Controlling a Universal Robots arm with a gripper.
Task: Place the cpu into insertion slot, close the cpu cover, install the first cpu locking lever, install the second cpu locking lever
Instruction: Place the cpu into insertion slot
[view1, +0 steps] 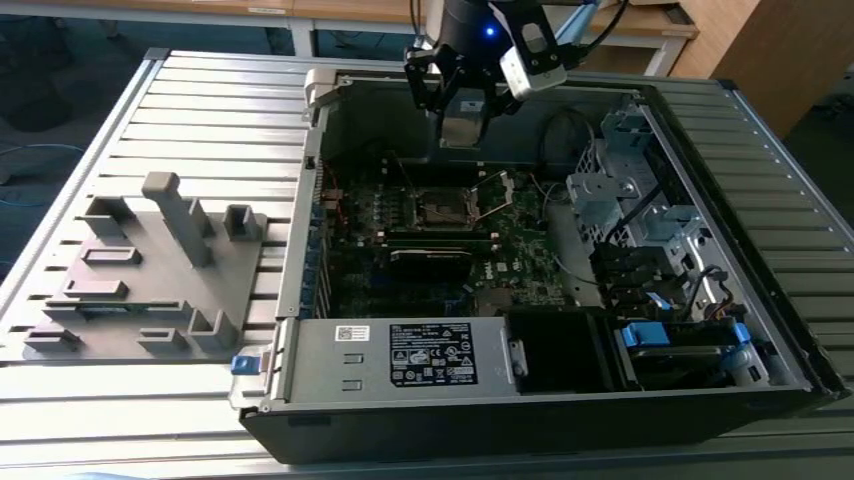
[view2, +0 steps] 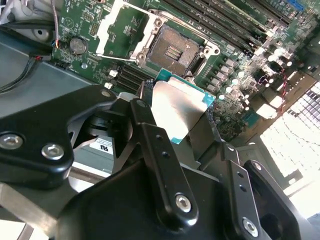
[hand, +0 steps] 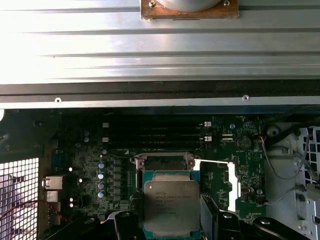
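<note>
Cpu (view2: 177, 107): flat square chip with a dull silver-grey metal top and a thin green edge around it. There is faint print on the top in the first wrist view (hand: 171, 205) (not read).

Gripper (view1: 459, 122): the black fingers (view2: 150, 132) are closed on the cpu, clamping it from two opposite sides.

Position: the cpu hangs in the air above the insertion slot (view2: 175, 50), well apart from it and touching nothing but the fingers. In the exterior view the cpu (view1: 458, 132) sits higher than the insertion slot (view1: 445, 207), towards the far wall of the computer case (view1: 534, 400).

Insertion slot: bare, with a dark centre and a small grid of contacts showing in the second wrist view. The cpu cover (view2: 117, 27) stands swung open just beside the slot, hinged at the slot's edge. In the exterior view the cover (view1: 497, 195) is on the slot's side toward the exterior view's right.

Hidden or unclear:
- In the first wrist view the cpu hides most of the insertion slot (hand: 165, 161); only the slot's far rim shows.
- One finger crosses a side of the cpu in the second wrist view.
- The slot's contacts cannot be made out in the exterior view.
- The arm is cut off at the picture edge there.
</note>
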